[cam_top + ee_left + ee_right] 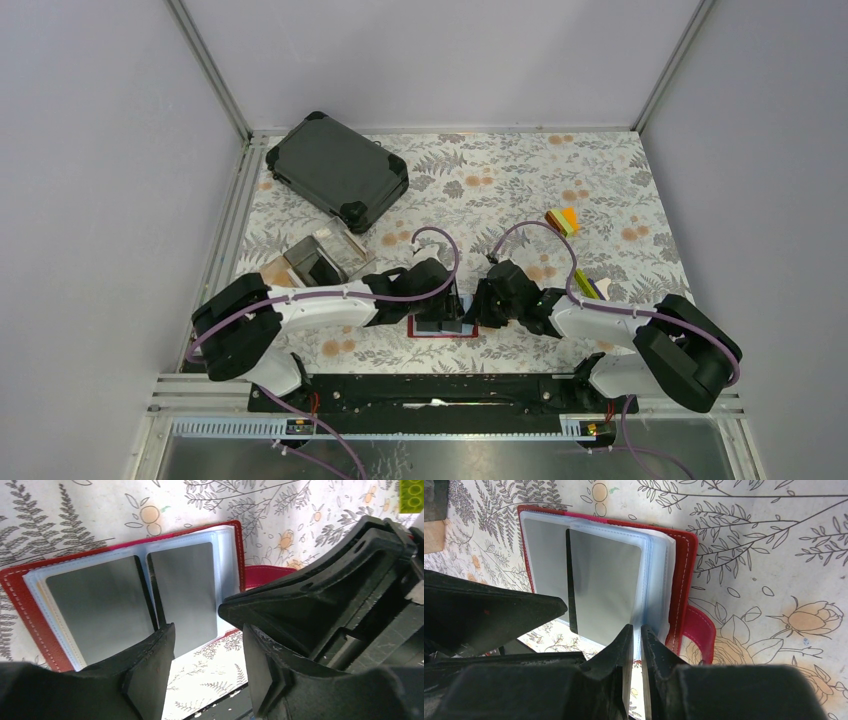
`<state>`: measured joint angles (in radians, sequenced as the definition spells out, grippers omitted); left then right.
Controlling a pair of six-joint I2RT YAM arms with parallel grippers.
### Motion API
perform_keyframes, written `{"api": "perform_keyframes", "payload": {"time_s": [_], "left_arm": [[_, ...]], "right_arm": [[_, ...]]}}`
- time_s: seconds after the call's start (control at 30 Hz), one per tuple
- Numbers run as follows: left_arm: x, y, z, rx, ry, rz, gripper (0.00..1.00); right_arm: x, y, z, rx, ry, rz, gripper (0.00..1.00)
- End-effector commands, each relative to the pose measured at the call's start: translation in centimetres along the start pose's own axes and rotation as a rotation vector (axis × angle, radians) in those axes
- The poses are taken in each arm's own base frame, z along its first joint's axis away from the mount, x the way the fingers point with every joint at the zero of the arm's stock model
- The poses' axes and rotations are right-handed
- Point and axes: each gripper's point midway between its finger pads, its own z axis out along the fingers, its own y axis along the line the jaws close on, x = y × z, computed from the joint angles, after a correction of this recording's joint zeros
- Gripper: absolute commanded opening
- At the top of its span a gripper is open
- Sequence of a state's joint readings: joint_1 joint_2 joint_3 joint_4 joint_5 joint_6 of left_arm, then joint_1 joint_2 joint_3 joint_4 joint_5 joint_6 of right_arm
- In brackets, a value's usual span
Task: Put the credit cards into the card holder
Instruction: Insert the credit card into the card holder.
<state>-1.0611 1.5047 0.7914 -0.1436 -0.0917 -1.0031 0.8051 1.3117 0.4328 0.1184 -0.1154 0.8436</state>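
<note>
While the card holder lies open and flat on the patterned table, just in front of the arms and between the two of them, two grey credit cards already show behind its clear sleeves. The right gripper is closed to a sliver on what looks like an outer edge of those sleeves. The left gripper hangs wide and empty over one edge of the holder. I'd reckon the sleeves are floppy and slick and the red cover soft, so it will slide or fold if tugged. The cards look thin, stiff and light, best pinched by a short edge, with the cover pinned near the snap tab
</note>
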Motion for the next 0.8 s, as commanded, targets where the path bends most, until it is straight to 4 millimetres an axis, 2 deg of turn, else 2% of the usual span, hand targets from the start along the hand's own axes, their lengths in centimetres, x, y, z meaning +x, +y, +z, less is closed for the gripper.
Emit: {"api": "perform_keyframes", "payload": {"time_s": [0.0,0.17,0.27,0.57,0.77], "left_arm": [[-0.5,0.5,-0.2,-0.036,-0.031,0.000,0.54],[-0.4,2.0,-0.2,-0.096,-0.037,0.010,0.54],[-0.2,2.2,0.0,-0.100,-0.029,0.008,0.54],[0.5,1.1,0.7,-0.042,0.002,-0.008,0.41],[0.8,0.9,1.0,-0.030,0.016,-0.014,0.41]], "right_arm": [[0.8,-1.5,0.1,0.055,0.005,-0.003,0.18],[0.8,-1.5,0.1,0.056,0.008,-0.004,0.18],[0.8,-1.4,0.1,0.055,0.009,-0.004,0.18],[0.8,-1.3,0.2,0.049,0.012,-0.002,0.18],[0.8,-1.2,0.2,0.046,0.015,-0.001,0.18]]}}
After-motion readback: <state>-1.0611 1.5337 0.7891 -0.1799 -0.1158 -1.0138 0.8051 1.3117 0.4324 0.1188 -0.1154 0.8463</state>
